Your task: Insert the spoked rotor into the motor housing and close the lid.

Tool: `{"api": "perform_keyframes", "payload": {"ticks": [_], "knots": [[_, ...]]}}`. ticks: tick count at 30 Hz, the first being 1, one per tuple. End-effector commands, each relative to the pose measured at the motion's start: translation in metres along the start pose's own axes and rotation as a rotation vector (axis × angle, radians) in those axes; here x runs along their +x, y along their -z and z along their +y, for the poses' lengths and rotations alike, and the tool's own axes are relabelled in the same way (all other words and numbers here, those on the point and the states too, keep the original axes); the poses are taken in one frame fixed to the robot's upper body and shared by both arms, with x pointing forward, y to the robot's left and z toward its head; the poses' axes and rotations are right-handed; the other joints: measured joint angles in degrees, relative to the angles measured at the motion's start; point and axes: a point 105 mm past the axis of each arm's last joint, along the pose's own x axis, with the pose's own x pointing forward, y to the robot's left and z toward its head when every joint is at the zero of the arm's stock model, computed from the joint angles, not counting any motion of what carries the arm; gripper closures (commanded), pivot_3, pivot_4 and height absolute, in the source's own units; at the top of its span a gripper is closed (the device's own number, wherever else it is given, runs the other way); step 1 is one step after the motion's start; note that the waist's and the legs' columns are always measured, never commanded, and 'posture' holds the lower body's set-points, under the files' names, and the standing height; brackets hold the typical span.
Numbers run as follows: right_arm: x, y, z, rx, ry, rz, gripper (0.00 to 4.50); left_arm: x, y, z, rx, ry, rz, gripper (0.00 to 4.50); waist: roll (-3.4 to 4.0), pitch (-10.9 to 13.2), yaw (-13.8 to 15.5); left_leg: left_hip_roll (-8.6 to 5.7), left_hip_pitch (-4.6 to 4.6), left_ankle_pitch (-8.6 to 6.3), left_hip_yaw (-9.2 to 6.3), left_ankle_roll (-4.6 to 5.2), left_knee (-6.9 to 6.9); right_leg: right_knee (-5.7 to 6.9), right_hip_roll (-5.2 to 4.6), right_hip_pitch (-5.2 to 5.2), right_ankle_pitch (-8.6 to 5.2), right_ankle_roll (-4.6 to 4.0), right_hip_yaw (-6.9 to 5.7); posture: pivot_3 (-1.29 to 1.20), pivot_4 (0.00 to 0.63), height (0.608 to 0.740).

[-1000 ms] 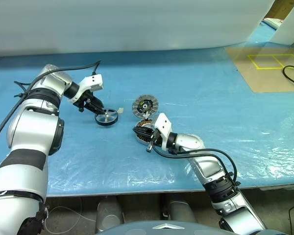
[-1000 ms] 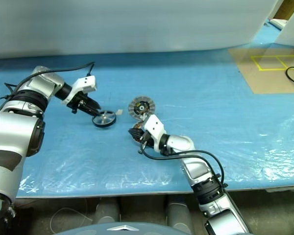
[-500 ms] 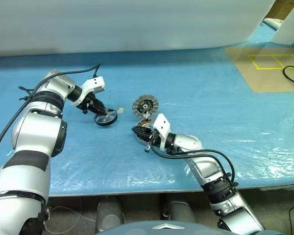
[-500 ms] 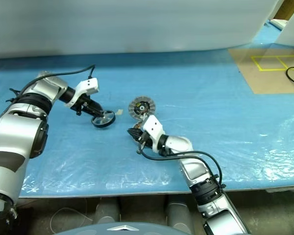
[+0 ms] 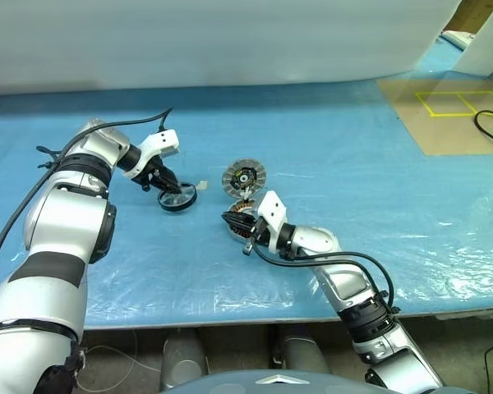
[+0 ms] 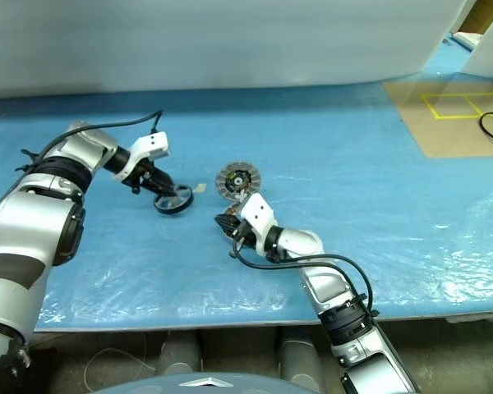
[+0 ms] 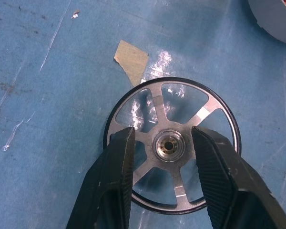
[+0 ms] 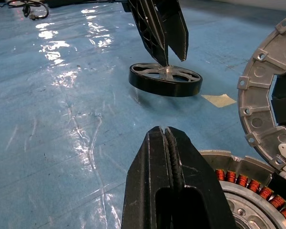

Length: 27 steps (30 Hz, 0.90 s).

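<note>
Blue plastic sheeting covers the table [image 5: 353, 148], and the spoked rotor [image 5: 177, 197] lies flat on it, at about nine o'clock from the motor housing [image 5: 241, 220]. The left claw [image 7: 163, 138] hangs over the rotor, its fingers parted on either side of the hub, not yet gripping. The right claw [image 8: 168, 143] is shut and empty, resting by the housing, whose copper windings face up. The lid [image 5: 243, 176] lies at twelve o'clock from the housing. The step in hand looks like the rotor pickup; next the left fingers must close, lift, then carry it over the housing.
</note>
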Motion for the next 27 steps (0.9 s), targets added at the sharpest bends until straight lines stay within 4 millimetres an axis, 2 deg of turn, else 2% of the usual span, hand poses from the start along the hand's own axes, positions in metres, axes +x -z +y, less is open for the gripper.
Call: {"api": "perform_keyframes", "payload": {"ticks": [1, 10, 17, 23, 27], "knots": [[0.0, -0.001, -0.001, -0.012, 0.005, -0.01, 4.5, -0.006, 0.003, 0.001, 0.002, -0.006, 0.014, 2.53, 0.0, 0.0, 0.01, 0.0, 0.0, 0.0, 0.0, 0.0, 0.0, 0.0, 0.0, 0.0, 0.0, 0.0, 0.0, 0.0, 0.15, 0.74], [0.001, -0.001, 0.0, -0.01, 0.002, -0.011, 4.5, 0.0, 0.008, 0.0, 0.001, -0.001, 0.027, 2.53, 0.0, 0.0, 0.01, 0.0, 0.03, 0.0, 0.0, 0.0, 0.0, -0.02, 0.0, 0.05, 0.0, 0.0, 0.01, 0.0, 0.15, 0.74], [0.001, -0.001, -0.001, -0.011, 0.008, -0.009, 4.5, 0.002, 0.0, 0.003, 0.019, -0.036, -0.007, 2.53, 0.0, 0.0, 0.03, 0.0, 0.06, 0.0, 0.0, 0.0, 0.0, -0.02, -0.01, 0.1, 0.0, 0.0, 0.0, 0.0, 0.15, 0.74], [0.002, 0.0, -0.001, -0.01, 0.009, -0.007, 4.5, -0.001, -0.01, 0.0, -0.026, 0.005, -0.055, 2.53, 0.0, 0.0, 0.0, 0.0, 0.08, 0.0, 0.0, 0.0, 0.01, -0.03, -0.01, 0.11, 0.0, 0.0, 0.01, 0.0, 0.15, 0.74], [0.002, 0.002, -0.001, -0.011, 0.009, -0.004, 4.5, -0.002, -0.005, -0.001, -0.032, 0.016, -0.021, 2.53, 0.0, 0.0, -0.03, 0.0, 0.08, 0.0, 0.0, 0.0, 0.0, -0.05, 0.0, 0.12, 0.0, 0.0, 0.01, 0.0, 0.15, 0.74]]}}
